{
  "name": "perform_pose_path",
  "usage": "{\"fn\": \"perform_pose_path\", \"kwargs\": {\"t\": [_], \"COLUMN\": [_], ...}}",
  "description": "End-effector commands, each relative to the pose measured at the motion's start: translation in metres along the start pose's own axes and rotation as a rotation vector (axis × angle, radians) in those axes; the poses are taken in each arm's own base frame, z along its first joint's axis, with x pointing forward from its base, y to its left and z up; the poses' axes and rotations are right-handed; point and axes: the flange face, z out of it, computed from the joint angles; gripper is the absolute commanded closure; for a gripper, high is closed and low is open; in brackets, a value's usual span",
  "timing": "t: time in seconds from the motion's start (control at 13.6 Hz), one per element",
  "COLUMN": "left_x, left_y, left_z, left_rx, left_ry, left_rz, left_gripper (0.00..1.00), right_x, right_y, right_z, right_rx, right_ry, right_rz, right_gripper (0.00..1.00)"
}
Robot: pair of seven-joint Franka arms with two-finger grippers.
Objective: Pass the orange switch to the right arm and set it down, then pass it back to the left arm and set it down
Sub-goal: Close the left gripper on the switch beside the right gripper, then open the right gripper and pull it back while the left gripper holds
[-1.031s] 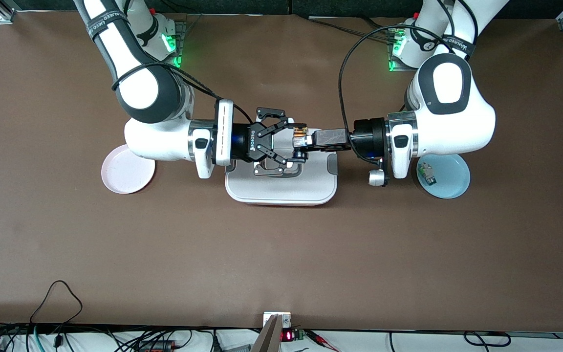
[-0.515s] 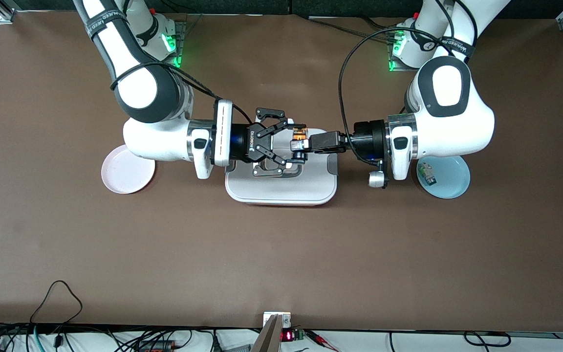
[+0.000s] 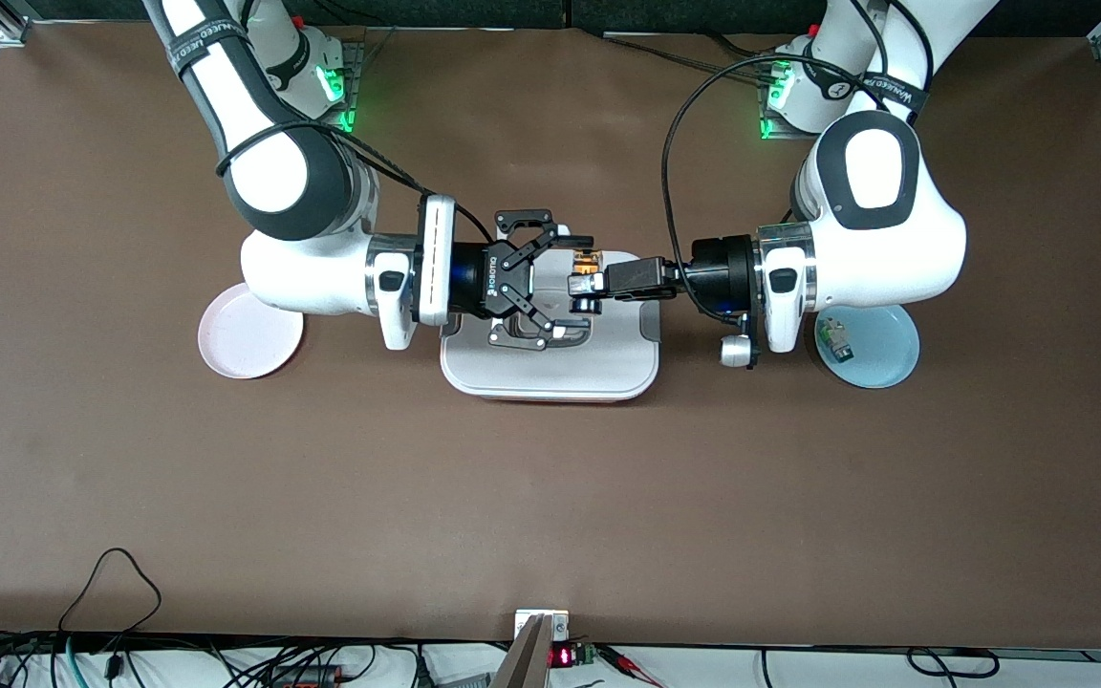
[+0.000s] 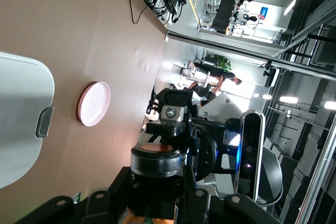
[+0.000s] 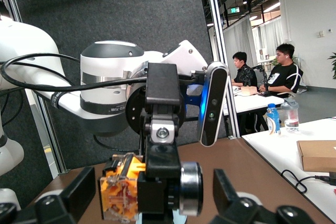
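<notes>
The orange switch [image 3: 589, 268] hangs in the air over the white box [image 3: 550, 368], in the middle of the table. My left gripper [image 3: 594, 285] reaches in from the left arm's end and is shut on the switch's black body [image 4: 157, 182]. In the left wrist view the silver ring and orange cap point away from the gripper. My right gripper [image 3: 577, 285] faces it from the right arm's end. Its fingers [image 5: 79, 187] are spread wide on either side of the switch [image 5: 123, 190] and do not touch it.
A pink plate [image 3: 250, 336] lies at the right arm's end of the box. A light blue plate [image 3: 880, 349] at the left arm's end holds a small green-and-white component [image 3: 834, 341]. Cables run along the table's front edge.
The left gripper closed on the switch while the right one still held it. The right gripper's fingers have now spread apart and let go. Neither arm has moved much.
</notes>
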Motion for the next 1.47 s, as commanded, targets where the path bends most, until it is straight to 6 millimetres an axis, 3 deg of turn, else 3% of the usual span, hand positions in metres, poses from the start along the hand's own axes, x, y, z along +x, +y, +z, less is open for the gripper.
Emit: {"fn": "perform_pose_path", "kwargs": {"t": [0.0, 0.15, 0.29, 0.52, 0.74, 1.03, 1.18, 1.4], "left_x": [0.003, 0.003, 0.010, 0.012, 0.023, 0.030, 0.036, 0.050], "left_y": [0.000, -0.003, -0.011, -0.024, -0.035, -0.060, -0.083, -0.108], "left_z": [-0.004, -0.012, -0.036, -0.077, -0.117, -0.152, -0.166, -0.176], "left_rx": [0.043, 0.082, 0.167, 0.344, 0.589, 0.800, 0.952, 1.072], "left_ry": [-0.006, -0.054, -0.096, -0.201, -0.275, -0.441, -0.565, -0.741], "left_rz": [0.033, 0.047, 0.077, 0.115, 0.177, 0.416, 0.544, 0.723], "left_gripper": [1.00, 1.00, 1.00, 1.00, 1.00, 1.00, 1.00, 0.98], "right_x": [0.004, 0.006, -0.001, -0.001, 0.006, 0.000, -0.001, 0.020], "right_y": [0.002, 0.011, 0.023, 0.047, 0.048, 0.065, 0.063, 0.057], "right_z": [0.001, -0.013, -0.035, -0.091, -0.139, -0.203, -0.228, -0.253], "right_rx": [-0.013, -0.031, -0.055, -0.090, -0.098, -0.162, -0.220, -0.386], "right_ry": [0.020, 0.018, 0.000, -0.137, -0.299, -0.474, -0.513, -0.549], "right_rz": [0.000, 0.000, 0.001, -0.043, 0.068, 0.151, 0.271, 0.582], "right_gripper": [0.00, 0.00, 0.00, 0.00, 0.00, 0.00, 0.00, 0.00]}}
